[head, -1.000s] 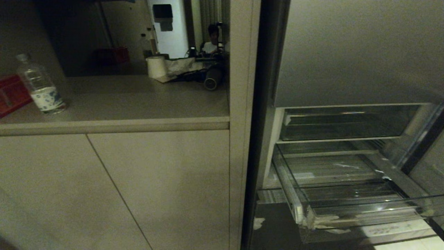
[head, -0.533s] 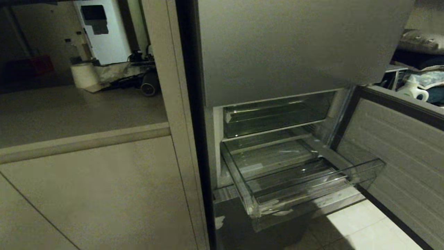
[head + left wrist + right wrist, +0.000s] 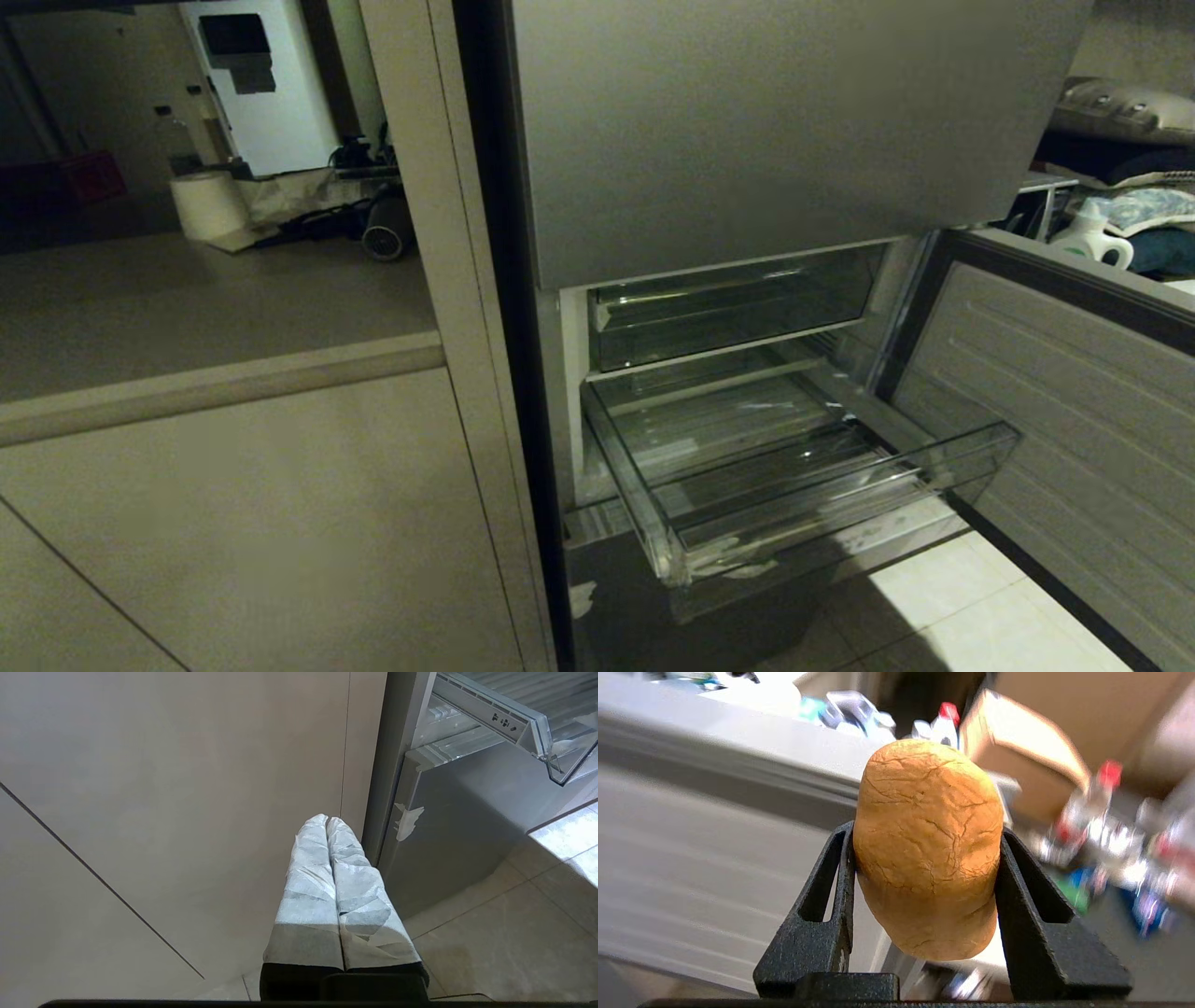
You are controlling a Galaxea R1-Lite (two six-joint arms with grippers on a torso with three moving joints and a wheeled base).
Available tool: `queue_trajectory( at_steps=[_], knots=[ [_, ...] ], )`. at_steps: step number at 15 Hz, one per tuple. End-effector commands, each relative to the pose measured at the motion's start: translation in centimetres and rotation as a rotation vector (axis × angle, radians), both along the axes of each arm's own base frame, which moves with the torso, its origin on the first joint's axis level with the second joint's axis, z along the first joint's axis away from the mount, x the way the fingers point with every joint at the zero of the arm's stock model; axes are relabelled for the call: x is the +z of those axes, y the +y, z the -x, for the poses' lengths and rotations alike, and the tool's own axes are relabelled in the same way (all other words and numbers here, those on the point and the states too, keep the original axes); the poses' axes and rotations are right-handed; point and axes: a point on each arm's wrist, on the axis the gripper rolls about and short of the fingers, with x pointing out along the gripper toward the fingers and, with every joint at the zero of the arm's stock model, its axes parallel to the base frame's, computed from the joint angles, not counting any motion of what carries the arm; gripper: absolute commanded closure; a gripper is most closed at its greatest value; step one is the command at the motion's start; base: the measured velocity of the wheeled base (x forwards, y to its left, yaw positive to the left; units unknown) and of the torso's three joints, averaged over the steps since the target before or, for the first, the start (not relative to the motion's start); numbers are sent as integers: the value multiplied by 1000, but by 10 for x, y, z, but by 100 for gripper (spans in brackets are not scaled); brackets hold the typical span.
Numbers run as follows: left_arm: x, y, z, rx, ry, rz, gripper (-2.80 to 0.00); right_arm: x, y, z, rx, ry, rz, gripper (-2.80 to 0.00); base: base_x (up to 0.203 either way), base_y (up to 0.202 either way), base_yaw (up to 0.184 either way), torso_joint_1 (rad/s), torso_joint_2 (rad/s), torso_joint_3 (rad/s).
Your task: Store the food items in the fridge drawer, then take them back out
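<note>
My right gripper [image 3: 927, 833] is shut on one of the food items, a round orange-brown piece with a cracked crust [image 3: 927, 807], pinched between its two black fingers; this arm is outside the head view. The fridge drawer [image 3: 840, 504], a deep clear bin with a ribbed floor, stands pulled out of the grey fridge with nothing in it. Its front corner [image 3: 537, 723] also shows in the left wrist view. My left gripper [image 3: 327, 820], its fingers wrapped in white, is shut on nothing and hangs low by the cabinet front, beside the fridge's lower panel.
A shallower clear tray [image 3: 728, 313] sits above the drawer. The lower fridge door [image 3: 1046, 392] stands swung open at the right. Left of the fridge a beige cabinet [image 3: 261, 523] carries a counter [image 3: 187, 308] with a paper roll [image 3: 201, 205]. A white jug [image 3: 1092, 245] stands behind the door.
The whole head view has swung to the right, so the camera moved: the fridge now fills the middle and the counter's water bottle has left the picture. The drawer itself has not shifted.
</note>
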Motion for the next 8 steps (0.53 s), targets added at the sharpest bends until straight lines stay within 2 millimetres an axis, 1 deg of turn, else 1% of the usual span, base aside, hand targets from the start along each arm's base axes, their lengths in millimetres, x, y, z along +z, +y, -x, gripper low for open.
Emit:
queue_trajectory(
  at_steps=[1, 2, 4, 8],
  knots=[
    [0, 0, 0, -1, 3, 0, 0, 3, -19, 2, -53, -30, -67, 0, 0, 0, 0, 0, 0, 0],
    [0, 0, 0, 0, 3, 0, 0, 7, -21, 5, -62, -43, -59, 0, 0, 0, 0, 0, 0, 0],
    [0, 0, 0, -2, 3, 0, 0, 17, -18, 8, -65, -64, -22, 0, 0, 0, 0, 0, 0, 0],
    [0, 0, 0, 0, 3, 0, 0, 21, -8, 11, -61, -69, 24, 0, 0, 0, 0, 0, 0, 0]
  ],
)
